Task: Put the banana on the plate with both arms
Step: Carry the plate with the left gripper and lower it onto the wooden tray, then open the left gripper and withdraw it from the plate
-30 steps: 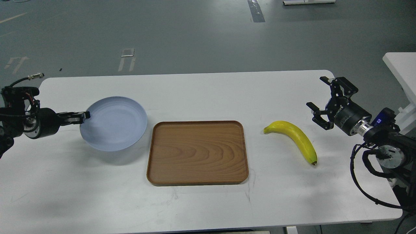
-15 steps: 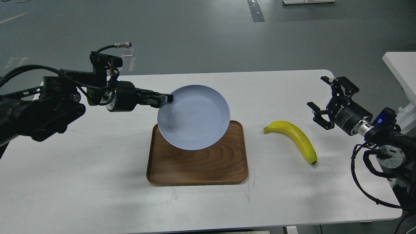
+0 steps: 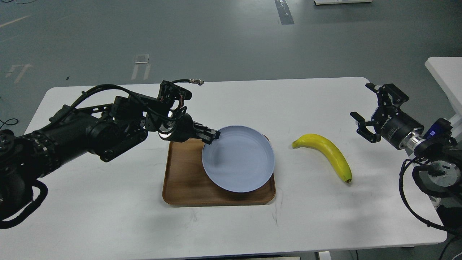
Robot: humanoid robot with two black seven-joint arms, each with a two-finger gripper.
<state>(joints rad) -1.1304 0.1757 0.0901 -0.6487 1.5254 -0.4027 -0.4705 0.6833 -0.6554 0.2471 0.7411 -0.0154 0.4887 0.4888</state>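
The pale blue-grey plate (image 3: 240, 159) is over the right half of the brown wooden tray (image 3: 182, 180). My left gripper (image 3: 213, 136) is shut on the plate's upper-left rim. I cannot tell whether the plate rests on the tray or hangs just above it. The yellow banana (image 3: 328, 153) lies on the white table to the right of the tray, dark tip toward the front. My right gripper (image 3: 368, 110) is open and empty, raised to the right of the banana and apart from it.
The white table (image 3: 108, 216) ends close behind my right arm at the right edge. A white piece of furniture (image 3: 445, 77) stands at the far right, beyond the table.
My left arm has carried the plate from the table's left side to the right and down over the tray. My right gripper has shifted slightly right. The banana has not moved.
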